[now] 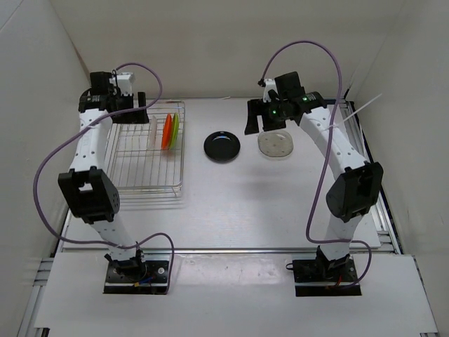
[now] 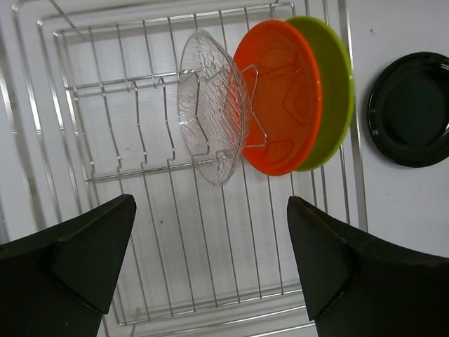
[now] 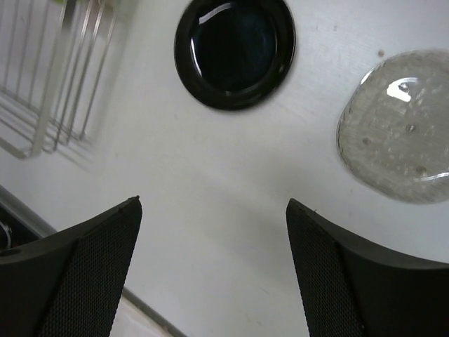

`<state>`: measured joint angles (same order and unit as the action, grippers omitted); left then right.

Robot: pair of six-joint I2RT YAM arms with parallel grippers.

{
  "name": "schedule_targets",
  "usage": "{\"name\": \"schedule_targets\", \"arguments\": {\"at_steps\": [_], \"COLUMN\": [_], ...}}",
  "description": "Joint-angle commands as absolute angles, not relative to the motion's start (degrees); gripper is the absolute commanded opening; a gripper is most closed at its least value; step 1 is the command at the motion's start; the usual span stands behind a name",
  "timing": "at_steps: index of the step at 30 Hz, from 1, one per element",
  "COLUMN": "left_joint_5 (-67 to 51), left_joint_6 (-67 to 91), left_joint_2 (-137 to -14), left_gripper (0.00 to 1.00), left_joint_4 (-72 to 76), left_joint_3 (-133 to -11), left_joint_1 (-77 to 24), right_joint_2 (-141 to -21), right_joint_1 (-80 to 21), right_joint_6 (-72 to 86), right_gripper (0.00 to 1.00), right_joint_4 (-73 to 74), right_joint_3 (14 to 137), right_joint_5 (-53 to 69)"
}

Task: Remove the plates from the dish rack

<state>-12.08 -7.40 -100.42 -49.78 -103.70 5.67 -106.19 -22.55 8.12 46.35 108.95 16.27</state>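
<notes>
The silver wire dish rack [image 1: 144, 158] sits at the left of the table. Three plates stand upright in it: a clear plate [image 2: 212, 105], an orange plate [image 2: 284, 95] and a lime green plate [image 2: 338, 84]. My left gripper [image 2: 210, 203] hangs open above the rack's grid base, short of the clear plate and holding nothing. A black plate [image 1: 222, 146] and a second clear plate [image 1: 276, 144] lie flat on the table. My right gripper [image 3: 212, 201] is open and empty over bare table, near the black plate [image 3: 235, 49] and the clear plate [image 3: 396, 126].
White walls close in the table at the left, back and right. The rack's raised wire sides [image 2: 351, 175] run close beside the green plate. A corner of the rack [image 3: 49, 77] shows in the right wrist view. The arm bases [image 1: 137, 270] stand at the near edge.
</notes>
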Motion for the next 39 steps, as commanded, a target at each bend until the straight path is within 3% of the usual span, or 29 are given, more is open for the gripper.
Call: {"name": "schedule_targets", "arguments": {"at_steps": [1, 9, 21, 24, 29, 37, 39], "left_joint_5": [-18.5, -25.3, -24.1, -23.5, -23.5, -24.0, -24.0], "left_joint_6": [-6.1, -5.5, -4.4, -3.9, -3.3, -2.7, -2.7], "left_joint_2": [-103.8, -114.1, -117.2, -117.2, -117.2, -116.6, -116.1], "left_gripper": [1.00, 0.95, 0.86, 0.82, 0.65, 0.57, 0.51], "left_joint_4": [-49.7, -51.6, -49.9, -49.3, -48.7, -47.6, -47.6], "left_joint_3": [-107.1, -115.1, -112.1, -110.2, -108.4, -106.9, -106.9], "left_joint_1": [6.2, 8.3, 6.4, 5.4, 5.4, 5.4, 5.4], "right_joint_2": [-100.6, -97.3, -97.3, -97.3, -97.3, -97.3, -97.8], "right_joint_1": [-22.6, -22.6, -22.6, -22.6, -22.6, -22.6, -22.6], "right_joint_6": [0.7, -1.1, -1.1, -1.1, -1.1, -1.1, -1.1], "right_gripper": [0.86, 0.86, 0.85, 0.85, 0.84, 0.84, 0.83], "right_joint_4": [50.8, 50.8, 50.8, 50.3, 50.3, 50.3, 50.3], "right_joint_3": [105.4, 102.4, 102.4, 101.9, 101.3, 101.3, 101.3], "right_joint_5": [18.3, 13.5, 12.4, 12.4, 12.4, 12.4, 12.9]}}
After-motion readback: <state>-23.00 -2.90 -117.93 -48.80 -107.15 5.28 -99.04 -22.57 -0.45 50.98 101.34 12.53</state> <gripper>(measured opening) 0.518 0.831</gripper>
